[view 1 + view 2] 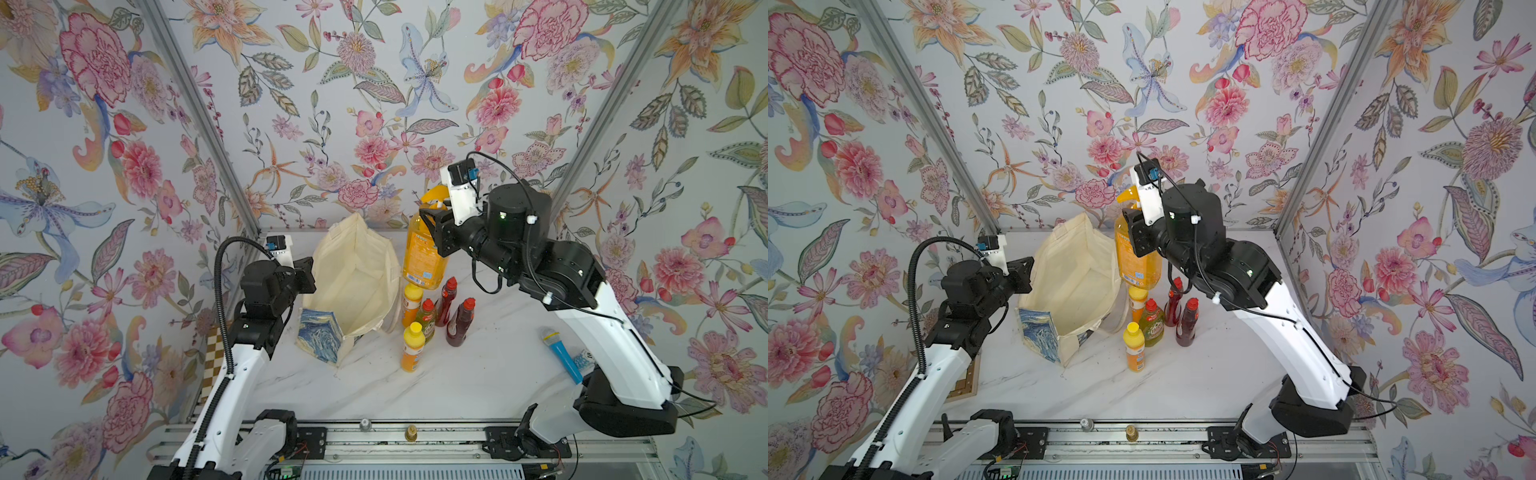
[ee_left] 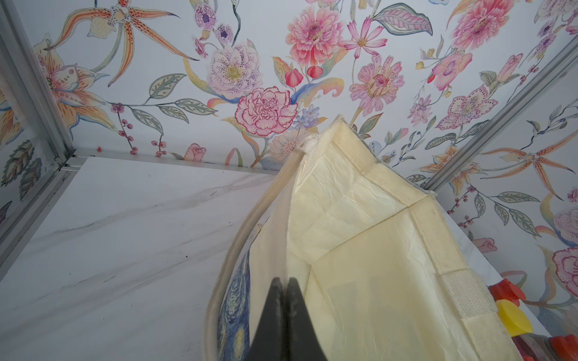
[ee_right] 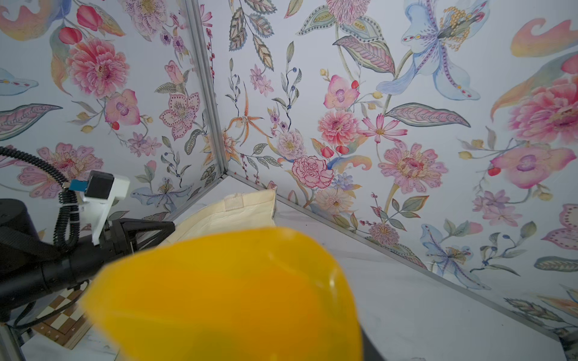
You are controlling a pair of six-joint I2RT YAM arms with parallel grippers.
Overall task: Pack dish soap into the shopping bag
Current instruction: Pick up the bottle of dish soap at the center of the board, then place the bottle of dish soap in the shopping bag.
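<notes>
The cream shopping bag point(image 1: 353, 270) point(image 1: 1075, 270) stands open on the marble table, its blue print facing the front. My left gripper point(image 2: 284, 279) point(image 1: 307, 274) is shut on the bag's left rim. My right gripper point(image 1: 434, 220) point(image 1: 1133, 226) is shut on the neck of the big amber pump bottle point(image 1: 424, 257) point(image 1: 1138, 257), which hangs upright just right of the bag's mouth. Its yellow pump head point(image 3: 234, 297) fills the right wrist view and hides the jaws. Below it stand two orange bottles point(image 1: 412, 347) point(image 1: 411, 303), a green one point(image 1: 426, 318) and two dark-red ones point(image 1: 446, 301) point(image 1: 460, 322).
A blue toy microphone point(image 1: 561, 353) lies at the right, close to the right arm's base. A chessboard point(image 1: 214, 345) sits at the table's left edge under the left arm. Flowered walls close in the back and both sides.
</notes>
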